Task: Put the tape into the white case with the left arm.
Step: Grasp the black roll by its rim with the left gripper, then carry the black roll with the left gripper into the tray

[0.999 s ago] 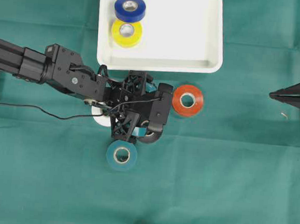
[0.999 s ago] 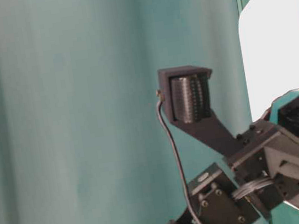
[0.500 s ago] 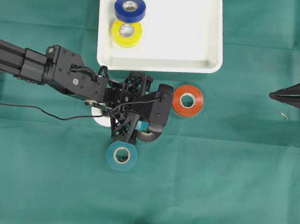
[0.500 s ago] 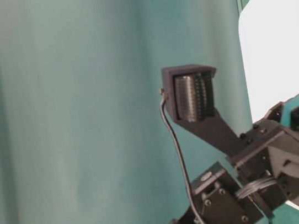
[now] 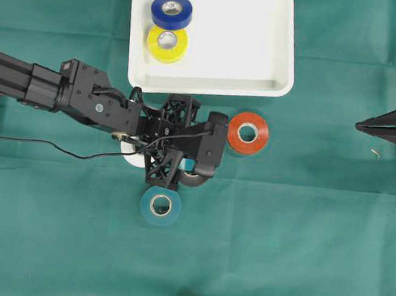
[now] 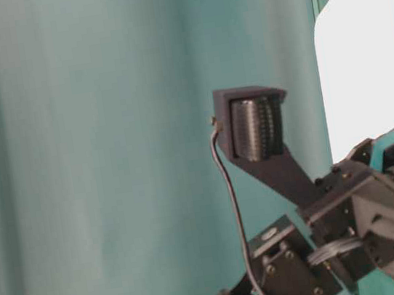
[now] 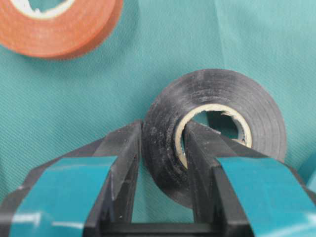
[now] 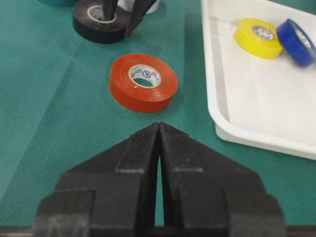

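I see my left gripper reaching low over the cloth, pinching the black tape wall; right gripper pressed together.

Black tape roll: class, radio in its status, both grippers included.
Left gripper shut on black tape roll, still on cloth. Right gripper shut, empty. White case ahead, nothing blocking.

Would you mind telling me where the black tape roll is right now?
In the left wrist view, the black tape roll lies on the green cloth, its wall pinched by the left pincer, with the orange roll up-left.
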Tool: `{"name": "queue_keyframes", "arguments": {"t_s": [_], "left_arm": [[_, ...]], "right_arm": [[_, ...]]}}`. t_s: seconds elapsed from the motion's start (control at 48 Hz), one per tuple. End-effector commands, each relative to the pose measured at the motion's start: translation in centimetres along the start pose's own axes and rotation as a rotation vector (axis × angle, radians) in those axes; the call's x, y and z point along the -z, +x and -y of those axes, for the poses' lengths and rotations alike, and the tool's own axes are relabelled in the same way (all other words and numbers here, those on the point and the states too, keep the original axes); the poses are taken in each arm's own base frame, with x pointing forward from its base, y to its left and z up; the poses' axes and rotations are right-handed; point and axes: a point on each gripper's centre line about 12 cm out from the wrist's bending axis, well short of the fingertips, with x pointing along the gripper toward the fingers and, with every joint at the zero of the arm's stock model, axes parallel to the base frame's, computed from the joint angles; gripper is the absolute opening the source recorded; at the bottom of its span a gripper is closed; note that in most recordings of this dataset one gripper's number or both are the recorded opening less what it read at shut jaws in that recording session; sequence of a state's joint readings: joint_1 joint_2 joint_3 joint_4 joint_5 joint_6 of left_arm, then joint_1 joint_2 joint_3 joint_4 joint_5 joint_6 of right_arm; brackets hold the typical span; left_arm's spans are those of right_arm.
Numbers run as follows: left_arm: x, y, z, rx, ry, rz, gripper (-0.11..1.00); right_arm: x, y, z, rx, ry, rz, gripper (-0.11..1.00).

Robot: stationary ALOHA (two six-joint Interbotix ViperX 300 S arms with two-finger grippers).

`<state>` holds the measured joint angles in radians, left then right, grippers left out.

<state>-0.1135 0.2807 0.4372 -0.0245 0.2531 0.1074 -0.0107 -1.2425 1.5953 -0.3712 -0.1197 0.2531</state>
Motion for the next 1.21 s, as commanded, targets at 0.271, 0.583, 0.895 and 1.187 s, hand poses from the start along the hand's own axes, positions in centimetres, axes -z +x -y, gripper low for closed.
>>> {"name": "queue_keyframes", "arguments": {"t_s": [0.271,0.583,0.895,1.187], "left_arm": [[-4.6,-6.6,1.6,0.020,0.033,0.112,0.23],[-5.1,-8.3,0.6,0.009,0.023,0.098,0.23],[-4.2,-8.3,-4.5,-0.065,-0.067,0.081,0.23],[-2.8,-8.9,-10.6,-0.156,-0.136,0.076,0.23]], "right_arm": [[0.1,0.0,0.0,-0.002,-0.004,-0.002,-0.09],[0.1,0.0,0.0,-0.002,-0.004,-0.002,-0.09],[0.1,0.0,0.0,-0.002,-0.004,-0.002,-0.09],[0.1,0.0,0.0,-0.002,-0.004,-0.002,-0.09]]}}
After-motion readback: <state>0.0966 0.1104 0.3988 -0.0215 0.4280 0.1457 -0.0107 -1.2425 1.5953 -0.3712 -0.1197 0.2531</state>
